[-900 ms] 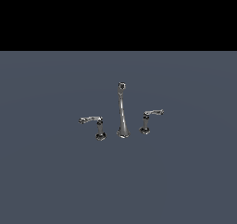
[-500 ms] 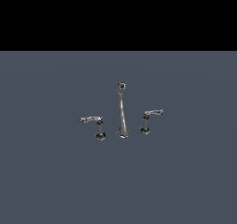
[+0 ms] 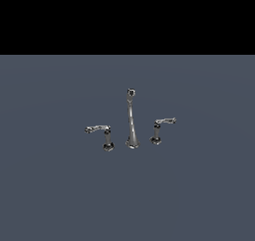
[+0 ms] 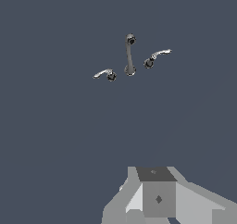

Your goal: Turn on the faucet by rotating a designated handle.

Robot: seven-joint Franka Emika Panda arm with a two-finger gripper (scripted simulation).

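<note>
Task barely started, I judge; grey gripper (image 4: 159, 197), state indiscernible, well apart from small chrome faucet (image 3: 131, 120); longer-armed chrome lever handle (image 3: 97, 130) untouched.

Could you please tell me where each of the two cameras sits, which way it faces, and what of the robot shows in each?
Exterior view: off the arm, looking level and slightly down across the grey floor at the faucet standing mid-frame, one handle toward the exterior view's left, the twin lever toward its right; no part of the robot shows.
Wrist view: on the wrist, high above and well back, looking down at the faucet; only the gripper body shows, its fingertips out of sight.
Shared: both views show the spout and both levers, untouched.
</note>
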